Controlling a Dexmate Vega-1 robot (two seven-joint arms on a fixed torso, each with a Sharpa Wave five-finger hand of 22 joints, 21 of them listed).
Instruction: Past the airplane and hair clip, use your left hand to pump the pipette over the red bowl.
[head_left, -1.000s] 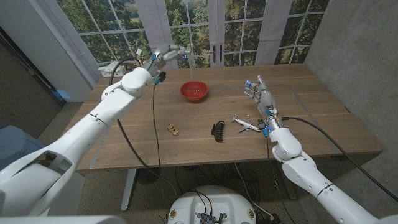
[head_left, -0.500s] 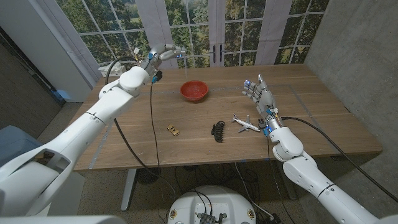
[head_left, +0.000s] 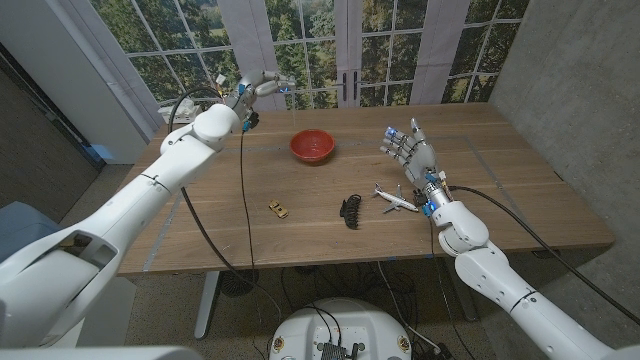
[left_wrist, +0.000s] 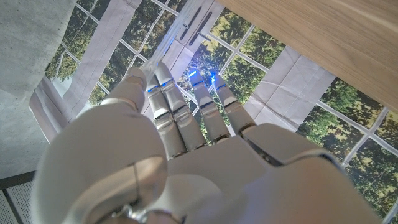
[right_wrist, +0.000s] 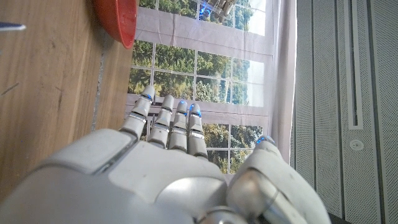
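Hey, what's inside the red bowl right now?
From the head view the red bowl looks empty, just its glossy red inside showing. The near wall hides a little of the bottom, so something tiny there could be missed.

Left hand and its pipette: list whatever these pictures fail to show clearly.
- Clear pipette: left wrist view, mostly hidden behind the left hand; head view, too small to make out.
- Pipette contents: cannot tell.
- Small yellow object: head view, too small to identify.
- Red bowl: right wrist view, cut off by the edge.
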